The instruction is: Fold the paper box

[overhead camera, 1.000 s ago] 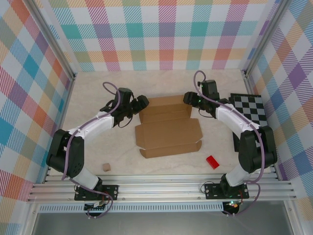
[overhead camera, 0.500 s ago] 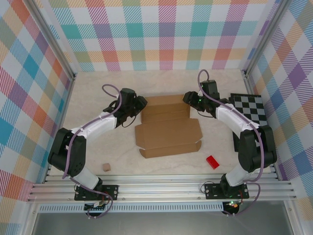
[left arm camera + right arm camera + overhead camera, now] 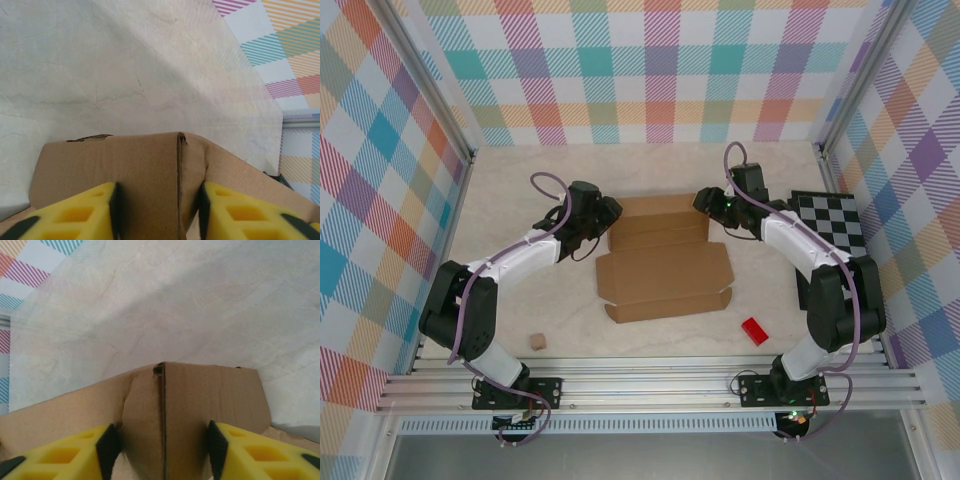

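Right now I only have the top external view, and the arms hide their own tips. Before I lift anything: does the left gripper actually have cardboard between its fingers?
Observer: Yes. In the left wrist view the left gripper straddles a raised corner of the paper box, and cardboard fills the gap from pad to pad.
Operator: And the right one?
Observer: Same. The right gripper straddles another raised corner, with a crease running straight up between its fingers.
Operator: Any damage there?
Observer: A small dark hole sits at the top of that crease, and the cardboard just left of it looks wrinkled.
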Robot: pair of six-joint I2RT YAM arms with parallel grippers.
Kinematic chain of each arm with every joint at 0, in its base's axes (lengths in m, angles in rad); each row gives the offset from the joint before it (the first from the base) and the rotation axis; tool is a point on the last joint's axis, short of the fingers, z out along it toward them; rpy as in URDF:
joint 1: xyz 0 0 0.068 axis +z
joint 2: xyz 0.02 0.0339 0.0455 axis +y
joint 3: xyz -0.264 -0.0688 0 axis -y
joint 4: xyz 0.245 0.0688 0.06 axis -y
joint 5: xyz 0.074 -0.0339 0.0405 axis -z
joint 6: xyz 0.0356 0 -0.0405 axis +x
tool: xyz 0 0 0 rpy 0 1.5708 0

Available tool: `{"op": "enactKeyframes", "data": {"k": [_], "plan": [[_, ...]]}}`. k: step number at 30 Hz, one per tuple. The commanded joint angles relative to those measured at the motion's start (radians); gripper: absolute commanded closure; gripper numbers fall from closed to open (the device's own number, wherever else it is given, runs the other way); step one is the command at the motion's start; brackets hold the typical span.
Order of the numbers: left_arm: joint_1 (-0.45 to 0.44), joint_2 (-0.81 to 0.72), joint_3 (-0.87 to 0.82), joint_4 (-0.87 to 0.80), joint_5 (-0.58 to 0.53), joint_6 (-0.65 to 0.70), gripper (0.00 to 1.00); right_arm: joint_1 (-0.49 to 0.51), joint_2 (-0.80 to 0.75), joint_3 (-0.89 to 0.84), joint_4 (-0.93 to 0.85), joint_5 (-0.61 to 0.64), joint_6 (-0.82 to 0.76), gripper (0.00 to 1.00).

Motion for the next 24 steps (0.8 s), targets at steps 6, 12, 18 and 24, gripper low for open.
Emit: {"op": "enactKeyframes", "data": {"k": [6,12,18,24], "plan": [[0.003,-0.042,-0.002,-0.126,0.057,0.094,0.38,0.025,-0.045,0.055,-0.209,-0.044,-0.099,0.38],[0.086,-0.129,0.014,-0.208,0.08,0.186,0.24,-0.01,-0.06,0.13,-0.31,-0.003,-0.19,0.32],[0.121,-0.235,0.052,-0.373,0.069,0.395,0.23,-0.027,-0.102,0.209,-0.419,0.031,-0.35,0.32],[0.116,-0.378,-0.05,-0.523,0.086,0.57,0.26,-0.023,-0.228,0.162,-0.534,0.048,-0.448,0.36]]}}
